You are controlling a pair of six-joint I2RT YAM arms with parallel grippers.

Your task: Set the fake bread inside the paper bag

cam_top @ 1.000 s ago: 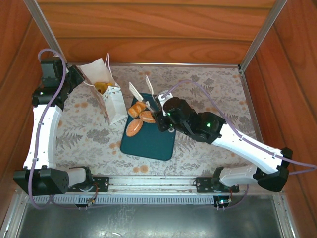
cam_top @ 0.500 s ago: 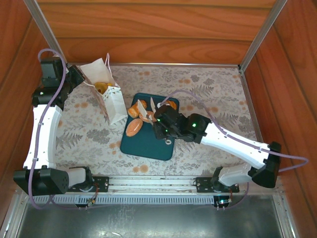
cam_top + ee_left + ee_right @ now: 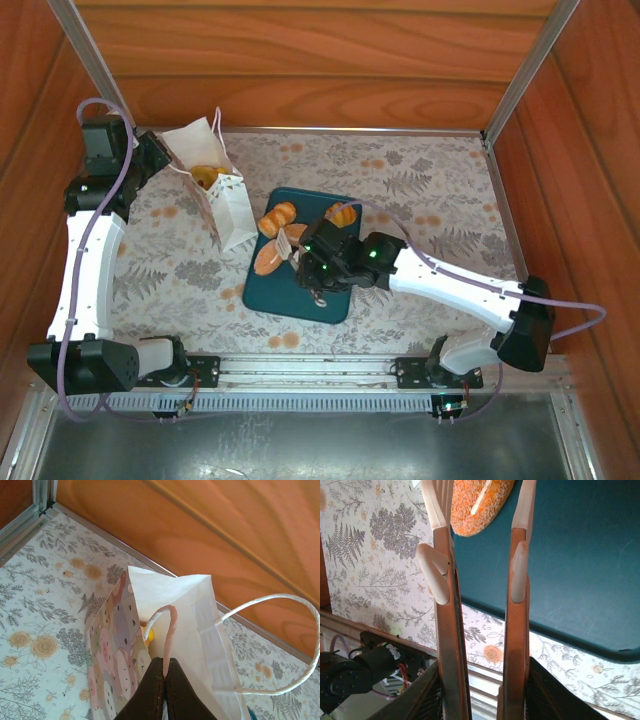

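Fingers of the right end effector [image 3: 480, 495] straddle a grainy orange bun [image 3: 479, 502]; the left end effector [image 3: 165, 680] pinches the paper bag [image 3: 200, 630].

Glossy orange-brown toy pastries [image 3: 271, 258] on dark teal rectangular tray [image 3: 300, 290], frame centre. White paper bag [image 3: 165, 645], pastel pink-grey cartoon print, white cord handles. Table [image 3: 440, 200] cloth: pale, grey ferns, orange flowers. Reddish wood-grain walls. Arms white/black.
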